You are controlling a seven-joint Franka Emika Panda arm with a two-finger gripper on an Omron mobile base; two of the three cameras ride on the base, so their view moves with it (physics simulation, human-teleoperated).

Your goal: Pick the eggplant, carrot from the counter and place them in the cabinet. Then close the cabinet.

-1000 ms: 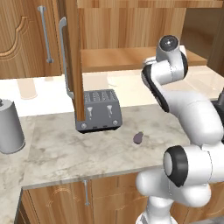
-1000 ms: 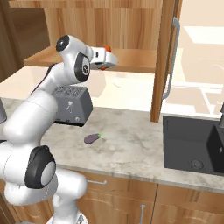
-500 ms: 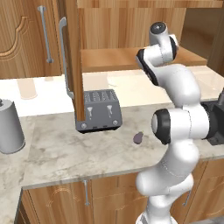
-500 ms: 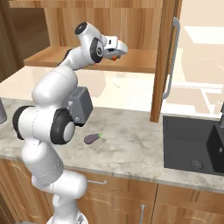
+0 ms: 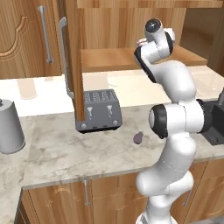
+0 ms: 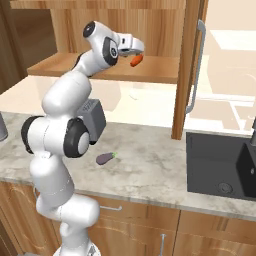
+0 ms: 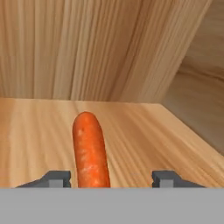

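Observation:
My gripper (image 7: 114, 179) is inside the open cabinet (image 6: 160, 70), just above its wooden shelf (image 7: 144, 131). Its fingertips (image 7: 59, 178) stand wide apart, so it is open. The orange carrot (image 7: 89, 148) lies lengthwise between them, close to the left tip and well clear of the right one. From the right base view the carrot (image 6: 135, 61) sits just under the gripper (image 6: 135, 48), at shelf height. The dark purple eggplant (image 5: 138, 138) (image 6: 105, 158) lies on the marbled counter (image 5: 65, 153) (image 6: 150, 170), by the arm's lower part.
A grey toaster (image 5: 98, 109) stands on the counter under the open cabinet door (image 5: 72, 65) (image 6: 192, 65) with its long silver handle. A grey canister (image 5: 8, 127) is at the far left. A black sink (image 6: 220, 165) is set into the counter at the right.
The arm has stretched up and carried the hand deeper over the cabinet shelf. The jaws, shut on the carrot before, have opened and let it go.

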